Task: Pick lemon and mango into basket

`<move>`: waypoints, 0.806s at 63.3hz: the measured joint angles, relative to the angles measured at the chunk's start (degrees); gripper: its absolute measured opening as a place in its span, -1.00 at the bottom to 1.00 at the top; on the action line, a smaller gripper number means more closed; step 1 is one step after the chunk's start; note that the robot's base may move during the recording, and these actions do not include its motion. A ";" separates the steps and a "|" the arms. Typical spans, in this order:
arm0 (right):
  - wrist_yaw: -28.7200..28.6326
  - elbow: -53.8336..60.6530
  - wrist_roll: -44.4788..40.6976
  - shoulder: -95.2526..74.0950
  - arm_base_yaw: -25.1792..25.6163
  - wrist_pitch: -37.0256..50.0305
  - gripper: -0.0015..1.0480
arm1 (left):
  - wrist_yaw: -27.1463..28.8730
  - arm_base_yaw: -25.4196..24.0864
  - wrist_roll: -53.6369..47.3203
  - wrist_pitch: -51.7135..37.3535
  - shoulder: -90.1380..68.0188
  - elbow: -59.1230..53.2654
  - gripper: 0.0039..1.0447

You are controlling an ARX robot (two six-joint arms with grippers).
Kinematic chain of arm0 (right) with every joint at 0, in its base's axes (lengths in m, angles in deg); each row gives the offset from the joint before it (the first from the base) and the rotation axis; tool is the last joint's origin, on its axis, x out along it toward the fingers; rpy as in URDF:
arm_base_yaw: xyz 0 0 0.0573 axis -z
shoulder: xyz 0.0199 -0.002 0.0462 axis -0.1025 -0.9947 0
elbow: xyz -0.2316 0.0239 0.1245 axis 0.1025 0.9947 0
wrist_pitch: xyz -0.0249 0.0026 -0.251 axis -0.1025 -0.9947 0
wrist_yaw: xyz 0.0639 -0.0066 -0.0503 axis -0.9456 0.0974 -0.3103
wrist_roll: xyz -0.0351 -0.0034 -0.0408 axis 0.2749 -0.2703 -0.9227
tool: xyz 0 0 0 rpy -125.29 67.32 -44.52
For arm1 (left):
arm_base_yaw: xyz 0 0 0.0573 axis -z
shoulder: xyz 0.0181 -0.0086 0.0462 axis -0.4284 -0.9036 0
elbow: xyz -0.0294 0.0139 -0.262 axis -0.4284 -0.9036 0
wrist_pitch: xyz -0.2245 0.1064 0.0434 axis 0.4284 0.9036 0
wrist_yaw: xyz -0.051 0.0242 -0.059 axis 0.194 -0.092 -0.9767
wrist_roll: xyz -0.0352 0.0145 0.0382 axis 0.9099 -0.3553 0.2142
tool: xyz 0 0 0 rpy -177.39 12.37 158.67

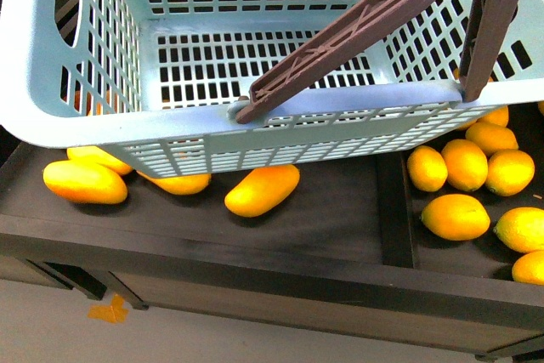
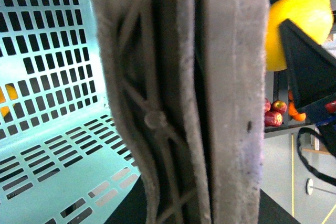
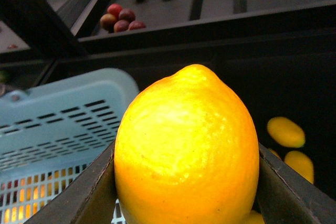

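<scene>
- Nearest the right wrist lens, the lemon (image 3: 186,145) is seen clamped across its waist between the flat dark fingers (image 3: 92,192) of the right gripper (image 3: 186,184), with one tapered end left free.
- It is held in the air just beside the rim of the basket (image 1: 76,65) and has not yet been set inside.
- Its rind is finely pebbled and glossy. The fruit is judged firm, light and rather slippery, so a moderate squeeze at the widest part is thought soundest, since rounded sides may roll off flat pads.
- Pale aqua slotted plastic, thin and stiff-looking, forms the basket walls and floor.
- Brown handles (image 2: 173,103), moulded with a ribbed lattice, fill the left wrist view. Only a little of the left gripper is shown, so its state cannot be told.
- Dark red fruits (image 3: 121,18) lie on a distant shelf. The mango is judged to be among the yellow fruits beneath the basket.
</scene>
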 joint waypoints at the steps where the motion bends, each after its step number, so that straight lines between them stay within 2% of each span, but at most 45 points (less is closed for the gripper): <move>1: 0.33 0.15 -0.02 -0.02 -0.48 0.07 0.17 | 0.00 0.00 0.00 0.00 0.00 0.00 -0.69; 19: 6.99 6.12 -1.38 0.81 -12.20 1.46 0.17 | 0.07 0.00 -0.02 0.00 0.02 0.00 -0.69; 34: 9.81 8.59 -0.61 0.94 -15.61 1.62 0.18 | 0.09 0.00 -0.04 0.00 0.02 0.00 -0.69; 48: 15.54 8.81 2.84 1.84 -14.32 3.34 0.85 | 0.07 0.00 -0.07 0.00 0.02 0.00 -0.69; 51: 18.03 9.29 4.17 3.87 -13.64 2.84 0.82 | 0.15 0.00 -0.17 0.00 0.02 -0.02 -0.69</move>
